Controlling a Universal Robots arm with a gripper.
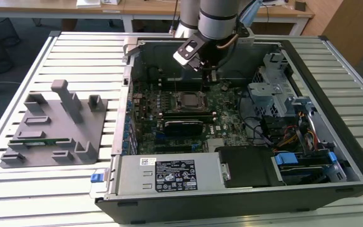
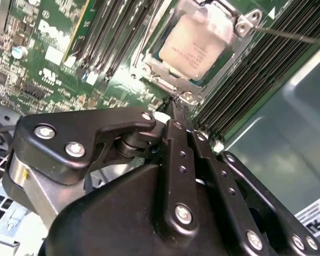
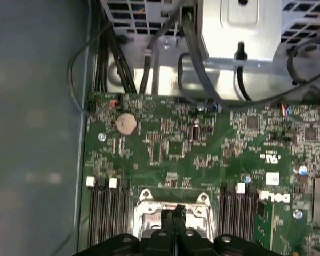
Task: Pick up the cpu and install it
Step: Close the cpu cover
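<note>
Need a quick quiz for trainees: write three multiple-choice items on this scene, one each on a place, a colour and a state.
1. Where is the cpu?
A. In the socket
B. On the table
C. On the drive cage

2. What colour is the stick on the fixture?
A. Red
B. Green
C. White

3. How are the hand's fingers?
A. Wide open
B. Shut on the cpu
C. Shut, empty

Answers:
1 A: its silvery top lies inside the socket frame.
2 B: the exterior view shows it green.
3 C: in both wrist views the fingers meet, with the cpu apart from them.
</note>
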